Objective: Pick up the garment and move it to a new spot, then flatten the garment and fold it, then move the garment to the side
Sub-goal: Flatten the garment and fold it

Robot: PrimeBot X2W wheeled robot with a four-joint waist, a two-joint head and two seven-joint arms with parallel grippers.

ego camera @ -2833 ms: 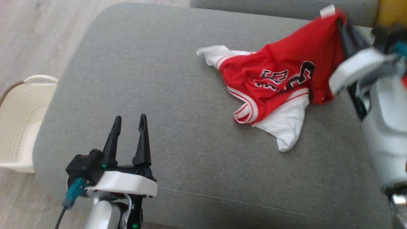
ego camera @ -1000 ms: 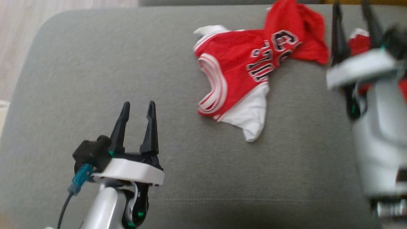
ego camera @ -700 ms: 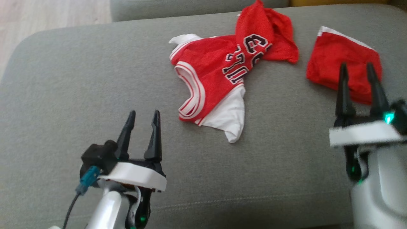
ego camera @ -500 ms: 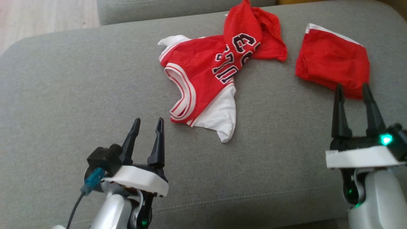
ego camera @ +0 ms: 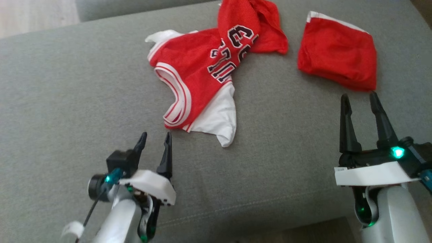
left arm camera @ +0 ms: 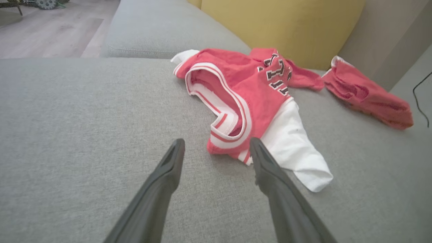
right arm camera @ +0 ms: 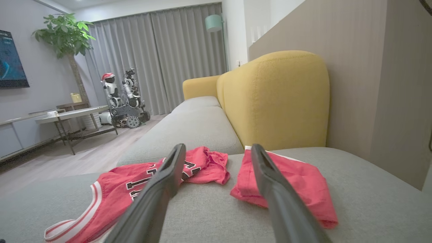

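Note:
A crumpled red and white jersey, the garment (ego camera: pixel 202 71) (left arm camera: pixel 249 91) (right arm camera: pixel 135 189), lies on the grey sofa cushion (ego camera: pixel 84 84) with black numbers showing. My left gripper (ego camera: pixel 155 139) (left arm camera: pixel 217 148) hovers open just short of its near white-trimmed edge, nothing between the fingers. Over the cushion's near right part my right gripper (ego camera: pixel 359 99) (right arm camera: pixel 218 152) is open and empty too, its fingertips a little short of a folded red piece (ego camera: pixel 337 54) (right arm camera: pixel 287 185) (left arm camera: pixel 368 94).
A yellow backrest (right arm camera: pixel 276 101) and a beige wall (right arm camera: pixel 371 84) rise behind the cushion. A second grey cushion (left arm camera: pixel 162 30) adjoins at the far side. Wood floor (ego camera: pixel 33 13) lies past the cushion's left edge. The cushion's left half is bare fabric.
The camera has swung, shifting the whole scene. My right gripper let go of the jersey, which dropped crumpled on the cushion, and drew back to the near right. My left gripper edged toward the jersey.

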